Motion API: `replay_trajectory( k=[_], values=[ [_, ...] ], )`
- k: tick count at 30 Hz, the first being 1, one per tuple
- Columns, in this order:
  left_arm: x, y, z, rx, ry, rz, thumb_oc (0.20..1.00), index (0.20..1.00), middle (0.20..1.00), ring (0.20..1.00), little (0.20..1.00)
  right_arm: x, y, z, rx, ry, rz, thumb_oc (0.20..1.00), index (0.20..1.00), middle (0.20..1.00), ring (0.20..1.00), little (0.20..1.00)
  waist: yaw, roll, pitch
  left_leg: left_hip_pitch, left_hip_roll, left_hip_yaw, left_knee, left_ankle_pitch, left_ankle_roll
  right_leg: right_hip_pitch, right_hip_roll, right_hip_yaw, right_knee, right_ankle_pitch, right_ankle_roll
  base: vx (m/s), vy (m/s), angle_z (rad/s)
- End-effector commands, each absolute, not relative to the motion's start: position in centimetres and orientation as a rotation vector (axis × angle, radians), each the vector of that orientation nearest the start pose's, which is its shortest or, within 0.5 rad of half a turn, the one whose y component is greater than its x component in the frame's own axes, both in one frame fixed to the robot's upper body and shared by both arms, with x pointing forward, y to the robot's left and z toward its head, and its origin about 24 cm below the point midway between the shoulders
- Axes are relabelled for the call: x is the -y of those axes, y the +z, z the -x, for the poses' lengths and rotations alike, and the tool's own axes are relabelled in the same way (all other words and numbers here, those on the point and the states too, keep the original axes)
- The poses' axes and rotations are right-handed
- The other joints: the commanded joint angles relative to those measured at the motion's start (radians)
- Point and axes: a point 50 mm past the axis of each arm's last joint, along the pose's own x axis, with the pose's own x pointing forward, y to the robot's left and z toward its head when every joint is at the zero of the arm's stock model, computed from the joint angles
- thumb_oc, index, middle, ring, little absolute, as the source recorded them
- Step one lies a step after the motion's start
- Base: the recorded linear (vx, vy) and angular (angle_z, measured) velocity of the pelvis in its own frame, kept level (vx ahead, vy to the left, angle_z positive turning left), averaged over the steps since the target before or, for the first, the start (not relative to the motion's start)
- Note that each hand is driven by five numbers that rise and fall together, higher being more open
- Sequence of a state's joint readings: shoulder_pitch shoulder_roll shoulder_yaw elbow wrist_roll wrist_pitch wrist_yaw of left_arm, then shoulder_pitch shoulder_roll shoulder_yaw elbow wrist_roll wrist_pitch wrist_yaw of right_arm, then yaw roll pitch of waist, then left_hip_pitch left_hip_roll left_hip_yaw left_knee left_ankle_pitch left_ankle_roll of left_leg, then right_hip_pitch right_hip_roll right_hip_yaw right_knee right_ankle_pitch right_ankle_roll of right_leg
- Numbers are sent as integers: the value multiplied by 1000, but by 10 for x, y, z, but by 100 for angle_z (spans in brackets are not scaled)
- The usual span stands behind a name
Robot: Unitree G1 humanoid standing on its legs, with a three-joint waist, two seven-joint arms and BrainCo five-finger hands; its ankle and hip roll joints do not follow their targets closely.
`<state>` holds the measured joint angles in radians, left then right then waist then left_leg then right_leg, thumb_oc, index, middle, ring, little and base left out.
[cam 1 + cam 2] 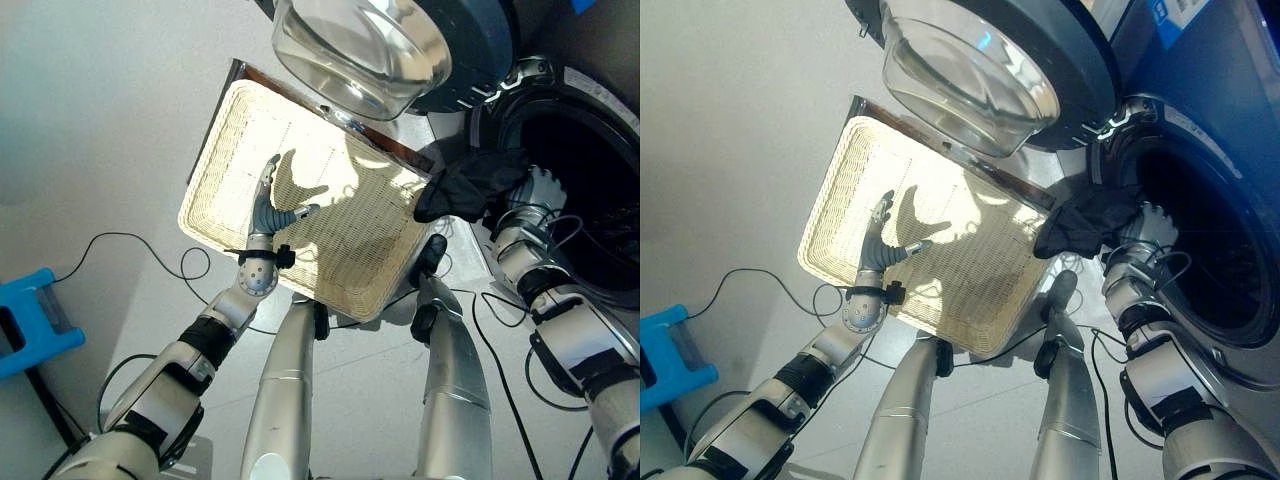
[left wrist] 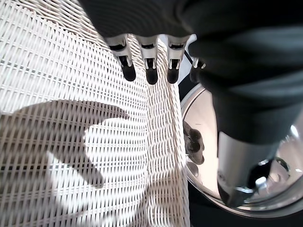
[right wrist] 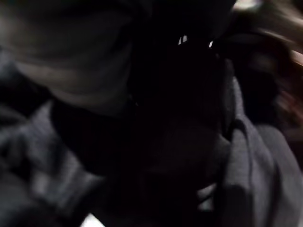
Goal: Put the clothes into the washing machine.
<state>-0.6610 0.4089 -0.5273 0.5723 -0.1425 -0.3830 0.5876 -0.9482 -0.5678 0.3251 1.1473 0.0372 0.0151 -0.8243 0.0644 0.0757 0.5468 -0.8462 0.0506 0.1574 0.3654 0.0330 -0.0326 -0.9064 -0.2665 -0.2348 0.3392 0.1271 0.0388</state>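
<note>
Left eye view has the wicker basket [image 1: 330,215] as its centre (pale weave, pale rim). The left hand [image 1: 272,205] hangs over the basket's inside with its fingers [image 2: 150,66] straight and spread, holding nothing. Just past the basket's corner nearest the washing machine [image 1: 1200,250], a black garment [image 1: 468,185] is bunched at the edge of the drum opening, covering the right hand [image 1: 528,196]; those fingers grip it. The glass door [image 1: 362,45] stands open above the basket.
</note>
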Motion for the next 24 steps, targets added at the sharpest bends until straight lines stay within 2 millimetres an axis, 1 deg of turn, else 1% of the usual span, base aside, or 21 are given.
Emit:
replay_trajectory(
  k=[1, 2, 3, 4, 5, 6, 8, 9, 10, 11, 12, 13, 15, 16, 17, 18, 19, 21, 22, 24],
  values=[
    [-138, 129, -343, 506, 127, -235, 1000, 1000, 1000, 1000, 1000, 318, 153, -362, 86, -1007, 412, 200, 200, 200, 200, 200, -31, 67, -27, 37, -12, 74, -37, -50, -36, 12, 37, -36, 100, -92, 101, 22, 81, -18],
    [-141, 127, -343, 499, 134, -232, 1000, 1000, 1000, 1000, 1000, 320, 144, -359, 76, -998, 197, 200, 200, 200, 200, 200, -36, 62, -27, 49, -9, 77, -37, -54, -35, 23, 41, -33, 102, -98, 99, 24, 66, -12],
    [-143, 127, -344, 495, 141, -232, 1000, 1000, 1000, 1000, 1000, 321, 139, -358, 70, -992, 83, 200, 200, 200, 200, 200, -39, 58, -27, 55, -8, 78, -37, -57, -35, 29, 43, -32, 103, -101, 98, 23, 49, -11],
    [-143, 127, -344, 494, 142, -233, 1000, 1000, 1000, 1000, 1000, 321, 138, -358, 65, -988, 63, 200, 200, 200, 200, 200, -39, 57, -27, 58, -8, 78, -37, -58, -35, 32, 44, -32, 103, -103, 98, 22, 29, -10],
    [-145, 128, -345, 491, 144, -240, 1000, 1000, 1000, 1000, 1000, 324, 134, -356, 65, -984, -87, 200, 200, 200, 200, 200, -40, 53, -27, 68, -6, 81, -37, -59, -33, 42, 45, -33, 105, -106, 96, 17, 15, -11],
    [-146, 129, -345, 491, 144, -240, 1000, 1000, 1000, 1000, 1000, 324, 134, -356, 63, -980, -104, 200, 200, 200, 200, 200, -40, 52, -27, 70, -6, 81, -37, -60, -34, 44, 45, -33, 106, -106, 96, 19, 15, -14],
    [-150, 130, -347, 484, 147, -243, 1000, 1000, 1000, 1000, 1000, 328, 132, -355, 68, -975, -288, 200, 200, 200, 200, 200, -40, 48, -27, 80, -5, 82, -35, -63, -33, 55, 44, -36, 108, -108, 94, 12, 3, -9],
    [-150, 131, -348, 483, 147, -243, 1000, 1000, 1000, 1000, 1000, 330, 133, -355, 70, -975, -309, 200, 200, 200, 200, 200, -40, 47, -27, 82, -5, 82, -35, -63, -33, 57, 44, -36, 108, -109, 94, 10, -2, -6],
    [-151, 131, -348, 480, 149, -244, 1000, 1000, 1000, 1000, 1000, 332, 134, -355, 78, -974, -375, 200, 200, 200, 200, 200, -39, 46, -27, 84, -5, 82, -35, -64, -33, 60, 44, -37, 109, -109, 93, 12, -13, -6],
    [-153, 132, -349, 472, 149, -246, 1000, 1000, 1000, 1000, 1000, 336, 135, -354, 103, -974, -499, 200, 200, 200, 200, 200, -37, 44, -27, 89, -5, 80, -34, -66, -32, 65, 43, -39, 113, -112, 92, 14, -19, -8],
    [-154, 132, -350, 467, 150, -249, 1000, 1000, 1000, 1000, 1000, 337, 137, -354, 116, -969, -565, 200, 200, 200, 200, 200, -36, 43, -27, 91, -6, 77, -32, -68, -33, 67, 44, -39, 118, -114, 92, 12, -22, -6],
    [-154, 131, -350, 464, 150, -251, 1000, 1000, 1000, 1000, 1000, 337, 137, -354, 124, -971, -596, 200, 200, 200, 200, 200, -35, 42, -27, 92, -6, 77, -32, -68, -33, 68, 44, -40, 118, -115, 92, 12, -29, -4],
    [-156, 131, -351, 456, 149, -258, 1000, 1000, 1000, 1000, 1000, 340, 140, -355, 153, -962, -750, 200, 200, 200, 200, 200, -32, 40, -27, 98, -10, 73, -35, -69, -33, 76, 46, -43, 116, -115, 90, 9, -35, -2],
    [-155, 130, -351, 454, 149, -259, 1000, 1000, 1000, 1000, 1000, 341, 141, -355, 158, -958, -779, 200, 200, 200, 200, 200, -32, 40, -27, 100, -11, 73, -36, -69, -33, 78, 47, -43, 115, -115, 91, 7, -32, -1],
    [-156, 130, -351, 450, 149, -261, 1000, 1000, 1000, 1000, 1000, 344, 143, -355, 179, -950, -869, 200, 200, 200, 200, 200, -29, 39, -27, 106, -11, 72, -39, -69, -34, 84, 46, -45, 114, -116, 90, 0, 0, 0],
    [-156, 130, -351, 450, 149, -261, 1000, 1000, 1000, 1000, 1000, 344, 143, -355, 179, -950, -869, 200, 200, 200, 200, 200, -29, 39, -27, 106, -11, 72, -39, -69, -34, 84, 46, -45, 114, -116, 90, 9, -30, 0],
    [-155, 130, -352, 447, 147, -262, 1000, 1000, 1000, 1000, 1000, 345, 148, -357, 222, -928, -997, 200, 200, 200, 200, 200, -27, 40, -27, 110, -13, 69, -42, -69, -34, 88, 47, -47, 115, -117, 90, 0, 0, 0],
    [-154, 130, -352, 445, 143, -266, 1000, 1000, 1000, 1000, 1000, 344, 155, -359, 260, -912, -1079, 200, 200, 200, 200, 200, -25, 40, -27, 114, -14, 67, -43, -69, -35, 94, 47, -49, 116, -120, 90, 0, 0, 0],
    [-154, 130, -352, 445, 143, -266, 1000, 1000, 1000, 1000, 1000, 344, 155, -359, 260, -912, -1080, 200, 200, 200, 200, 200, -25, 40, -27, 114, -14, 67, -43, -69, -35, 94, 47, -49, 116, -120, 90, 0, 0, 0],
    [-153, 132, -353, 445, 142, -268, 1000, 1000, 1000, 1000, 1000, 342, 165, -362, 306, -895, -1148, 200, 200, 200, 200, 200, -24, 39, -27, 118, -15, 66, -45, -69, -35, 100, 48, -52, 114, -122, 89, 0, 0, 0]
  ],
)
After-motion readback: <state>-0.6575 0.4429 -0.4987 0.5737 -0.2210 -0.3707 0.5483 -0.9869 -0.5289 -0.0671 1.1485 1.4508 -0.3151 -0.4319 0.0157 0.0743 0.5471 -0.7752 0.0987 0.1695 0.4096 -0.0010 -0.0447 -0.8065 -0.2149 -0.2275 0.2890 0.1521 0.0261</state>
